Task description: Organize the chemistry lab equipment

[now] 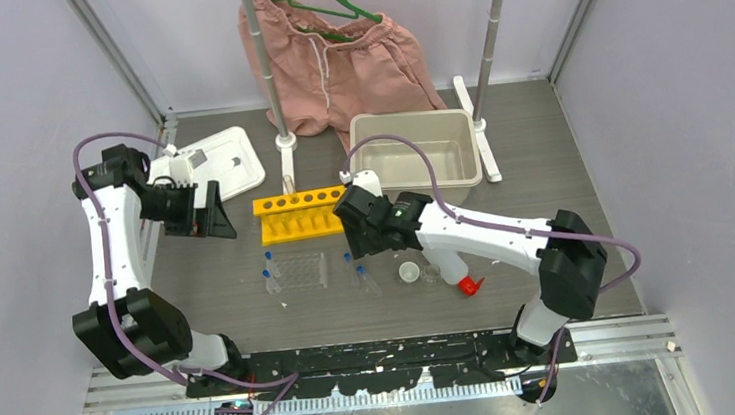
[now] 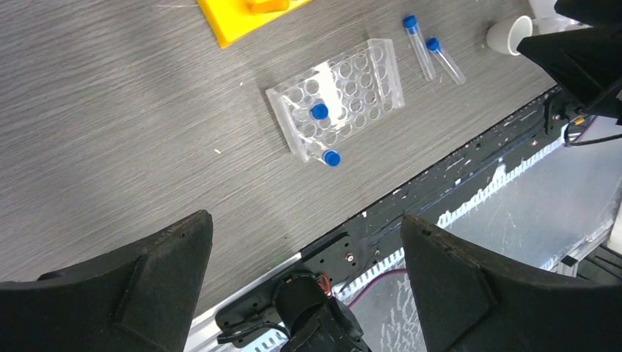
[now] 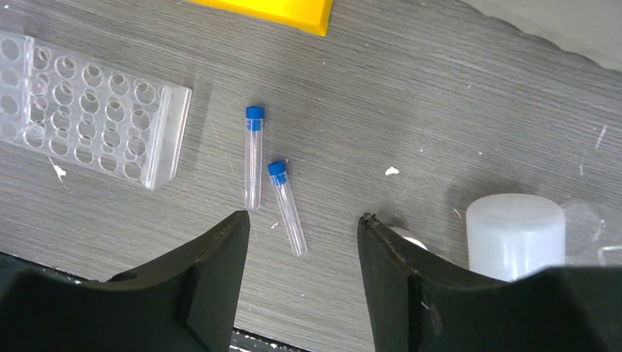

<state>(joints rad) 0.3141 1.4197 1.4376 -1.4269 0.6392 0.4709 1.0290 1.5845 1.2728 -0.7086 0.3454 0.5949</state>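
Note:
The yellow holed tube rack (image 1: 299, 214) lies mid-table. In front of it is the clear grid rack (image 1: 300, 272), also in the left wrist view (image 2: 341, 95) and the right wrist view (image 3: 88, 103). One blue-capped tube (image 2: 319, 111) stands in it and another (image 2: 331, 158) is at its edge. Two more tubes (image 3: 253, 158) (image 3: 287, 209) lie loose on the table to its right. The white red-capped squeeze bottle (image 1: 445, 259) lies by the small white dish (image 1: 408, 271) and a tiny beaker (image 1: 431, 273). My right gripper (image 3: 302, 224) is open above the loose tubes. My left gripper (image 1: 212, 217) is open and empty, left of the yellow rack.
A beige bin (image 1: 417, 148) stands behind the right arm. A white flat lid (image 1: 224, 160) lies at the back left. Pink shorts on a green hanger (image 1: 331, 60) hang from a stand with two poles at the back.

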